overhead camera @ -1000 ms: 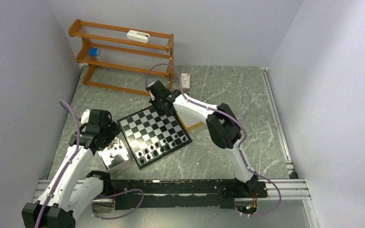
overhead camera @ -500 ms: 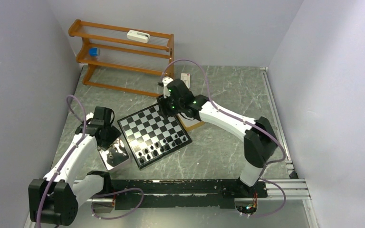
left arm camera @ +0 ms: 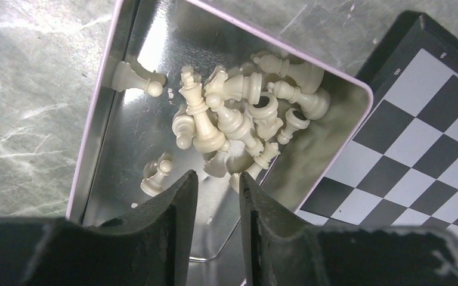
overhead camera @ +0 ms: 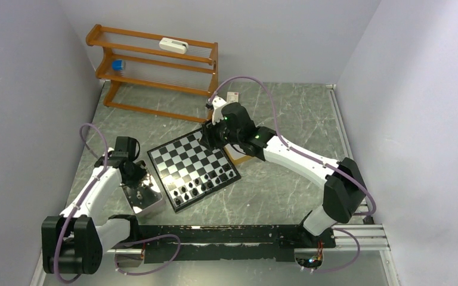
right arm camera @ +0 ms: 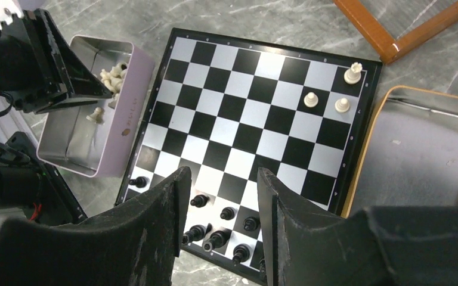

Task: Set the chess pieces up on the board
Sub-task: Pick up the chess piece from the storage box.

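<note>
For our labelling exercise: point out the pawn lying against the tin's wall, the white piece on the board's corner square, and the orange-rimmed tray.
Pawn (left arm camera: 132, 78): left wrist view, its body.
Corner white piece (right arm camera: 352, 72): right wrist view, its middle.
Orange-rimmed tray (right arm camera: 417, 149): right wrist view, bare floor.

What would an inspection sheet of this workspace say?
Surface: grey marbled table.
Job's things: board; black pieces on its near rows; white pieces, three at far corner, rest heaped in tin.
Clutter: tray beside board, looks empty; rack; card.
Grippers: left gripper over tin, right gripper over board, both open, nothing held.
Cables: purple cables looped along both arms.
Surroundings: plain walls; rail at near edge.
</note>
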You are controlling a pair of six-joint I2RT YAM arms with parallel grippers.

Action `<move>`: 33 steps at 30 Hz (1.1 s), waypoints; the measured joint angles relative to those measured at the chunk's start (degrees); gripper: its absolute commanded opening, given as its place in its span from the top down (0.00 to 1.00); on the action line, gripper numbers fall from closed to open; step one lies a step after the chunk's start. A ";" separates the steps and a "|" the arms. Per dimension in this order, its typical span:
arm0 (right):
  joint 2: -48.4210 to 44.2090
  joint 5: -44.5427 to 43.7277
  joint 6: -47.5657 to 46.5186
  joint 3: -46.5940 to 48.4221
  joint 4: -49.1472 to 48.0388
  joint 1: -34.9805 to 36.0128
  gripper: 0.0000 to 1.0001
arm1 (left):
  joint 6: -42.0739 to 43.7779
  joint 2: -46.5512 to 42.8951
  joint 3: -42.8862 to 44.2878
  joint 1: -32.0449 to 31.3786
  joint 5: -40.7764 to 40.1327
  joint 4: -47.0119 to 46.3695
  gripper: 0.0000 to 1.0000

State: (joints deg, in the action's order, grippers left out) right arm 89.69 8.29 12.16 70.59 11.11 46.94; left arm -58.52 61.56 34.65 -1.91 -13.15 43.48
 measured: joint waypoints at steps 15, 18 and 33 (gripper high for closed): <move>-0.09 -0.11 -0.61 0.00 -0.59 0.00 0.52 | 1.16 6.67 -1.51 0.22 1.95 -2.97 0.62; -0.09 -0.15 -0.61 0.00 -0.55 0.00 0.52 | 1.57 6.88 -1.53 0.22 1.95 -3.63 0.62; -0.09 -0.15 -0.55 0.02 -0.57 0.00 0.52 | 2.19 7.74 -1.75 0.22 2.91 -5.95 0.73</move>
State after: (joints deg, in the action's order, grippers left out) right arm 89.60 8.14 11.62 70.61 10.55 46.94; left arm -56.34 69.30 32.91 -1.69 -10.24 37.54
